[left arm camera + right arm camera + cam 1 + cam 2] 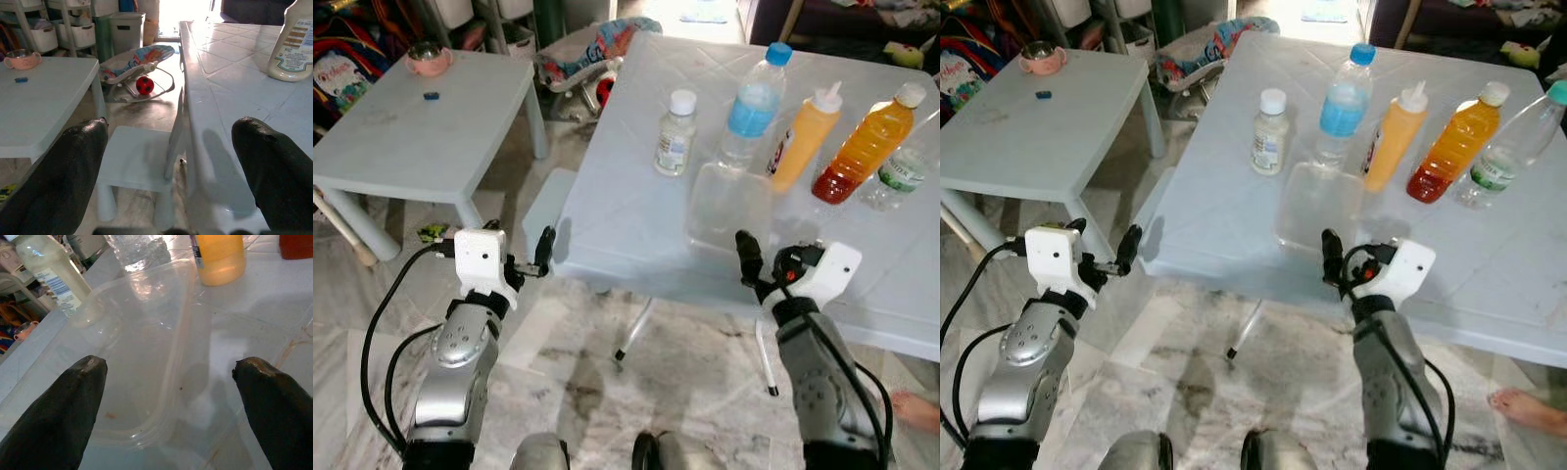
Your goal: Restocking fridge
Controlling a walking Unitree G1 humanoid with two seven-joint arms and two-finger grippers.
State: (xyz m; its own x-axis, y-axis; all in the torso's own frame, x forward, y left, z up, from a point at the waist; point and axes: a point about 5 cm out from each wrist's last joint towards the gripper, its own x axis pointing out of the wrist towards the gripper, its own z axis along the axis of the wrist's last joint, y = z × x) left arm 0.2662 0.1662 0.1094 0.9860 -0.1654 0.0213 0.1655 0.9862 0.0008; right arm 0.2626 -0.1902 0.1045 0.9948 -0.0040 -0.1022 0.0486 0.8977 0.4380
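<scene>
On the white table (626, 186) stand a small white-capped bottle (675, 132), a blue-capped water bottle (752, 103), a yellow squeeze bottle (803, 137), an orange juice bottle (867, 147) and a clear green-labelled bottle (901, 171). In front of them lies an empty clear plastic container (729, 206). My right gripper (749, 259) is open at the table's near edge, pointing at that container (146, 357), with nothing between its fingers. My left gripper (545, 250) is open beside the table's near left corner (195, 127), holding nothing.
A low white table (411, 127) at the left carries a pink bowl (429, 59). A small pale stool (543, 201) stands between the tables. A baby bouncer with a red ball (145, 85) lies on the floor beyond. A person's foot (915, 409) is at the lower right.
</scene>
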